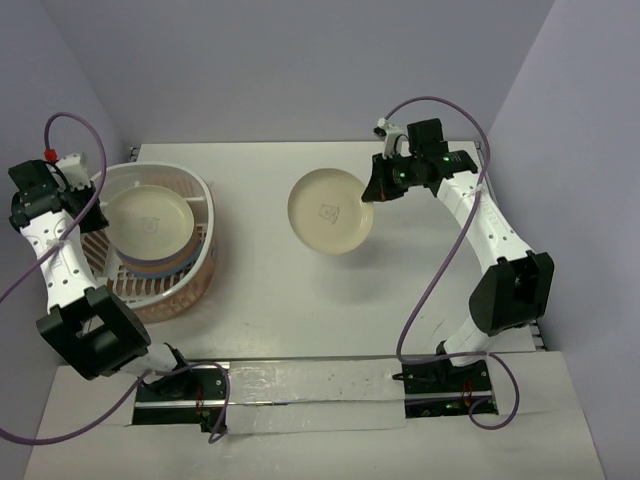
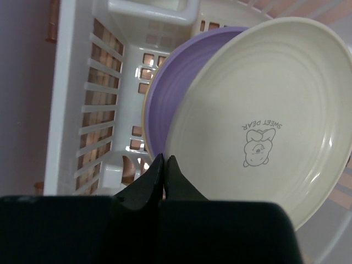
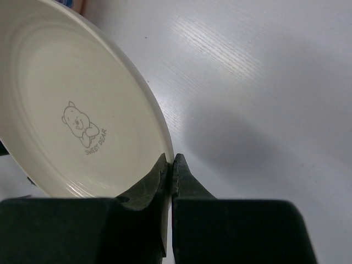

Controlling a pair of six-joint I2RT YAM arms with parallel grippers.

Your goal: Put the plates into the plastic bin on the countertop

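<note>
Cream plate [image 1: 331,211] mid-air, bin [image 1: 204,193] w/ plate stack [image 1: 150,222]

Bright even light, soft shadows

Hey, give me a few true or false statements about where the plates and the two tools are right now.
1. The right tool grips a cream plate by its rim. True.
2. That plate is inside the bin. False: it is out over the countertop, apart from the bin.
3. The bin's top plate is cream. True.
4. The plate right beneath it is pink. False: a lilac plate lies there.
</note>
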